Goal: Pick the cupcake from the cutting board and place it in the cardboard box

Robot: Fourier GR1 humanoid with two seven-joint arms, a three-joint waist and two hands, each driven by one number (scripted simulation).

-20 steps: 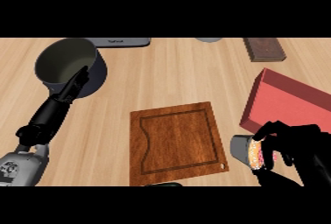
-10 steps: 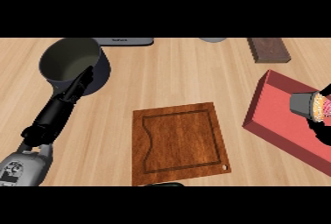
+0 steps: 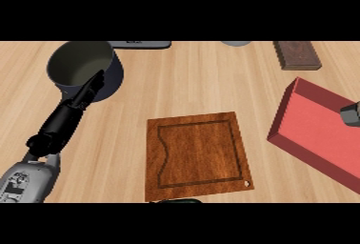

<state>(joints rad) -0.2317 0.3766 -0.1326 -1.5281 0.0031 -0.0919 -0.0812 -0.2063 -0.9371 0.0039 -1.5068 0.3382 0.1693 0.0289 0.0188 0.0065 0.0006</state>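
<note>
We saw only a grey sliver at the right edge, over the red cardboard box [image 3: 316, 128]; the cupcake was hidden, the cutting board [image 3: 197, 155] bare. Left hand [image 3: 88, 93] rested straight-fingered. The right hand's fingers we couldn't tell; lowering before release seemed wise.

Dark pot [image 3: 81, 66] at far left; brown block [image 3: 296, 54] (far right) on counter [image 3: 190, 78].

head view | steeply down | counter [image 3: 190, 90] | cutting board [image 3: 197, 155] central
</note>
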